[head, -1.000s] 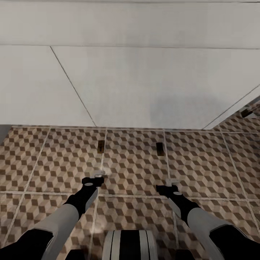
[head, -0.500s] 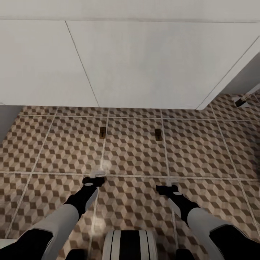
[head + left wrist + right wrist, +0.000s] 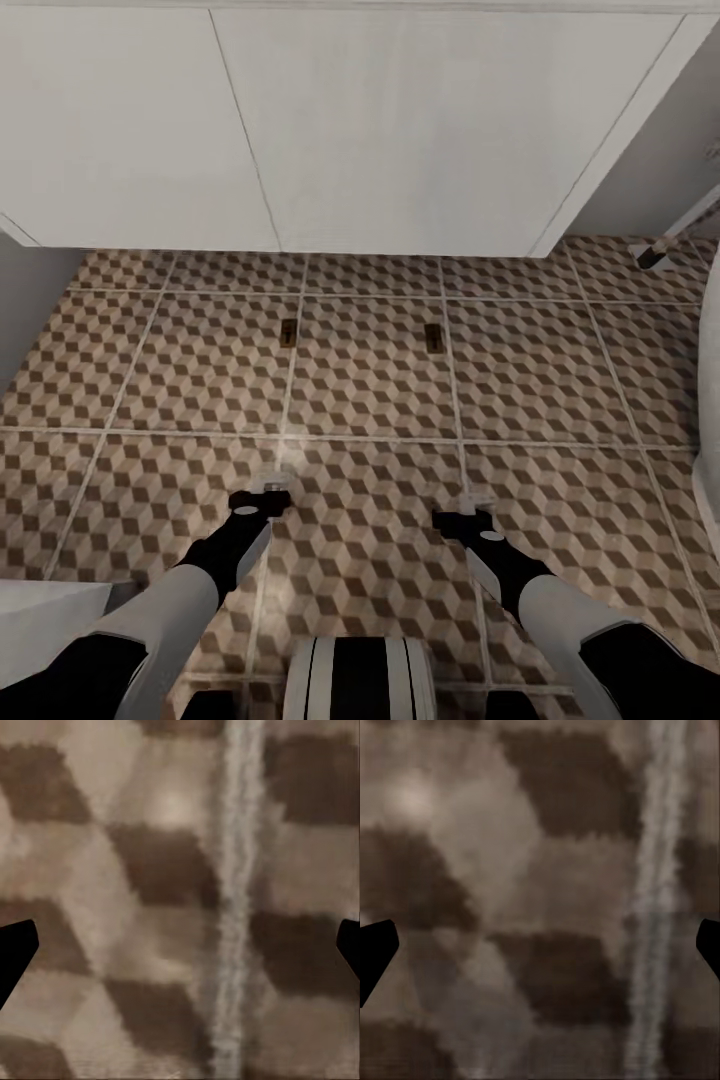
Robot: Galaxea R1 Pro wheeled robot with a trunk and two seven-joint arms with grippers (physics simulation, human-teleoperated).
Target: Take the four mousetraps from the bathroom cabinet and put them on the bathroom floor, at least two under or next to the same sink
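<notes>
Over the tiles, left hand: fingers spread wide, nothing between them; dark fingertip at each edge of the left wrist view, bare tile and a grout line in the gap.
Right hand: likewise spread and empty; dark fingertip at each side of the right wrist view, cube pattern and a grout line in between.
Both arms: held forward and low, level with each other, well short of the traps.
Mousetraps on floor: two lying flat on the bathroom floor, left mousetrap just beside a grout line, right mousetrap likewise, well apart from each other, both near the foot of the white vanity.
Sink: basin itself not seen from this angle; judged to sit on top of that white vanity.
Change over the last second: whole head view shifted, traps and vanity now further up the picture and smaller, more floor showing ahead of the hands; arms unchanged in the picture, so read as camera or base drawing back, not as the traps moving.
Meaning for the task: two traps look set next to the vanity; probably pulling away to fetch the other two from the cabinet.
Far right: small dark object on the floor, too small to identify.
</notes>
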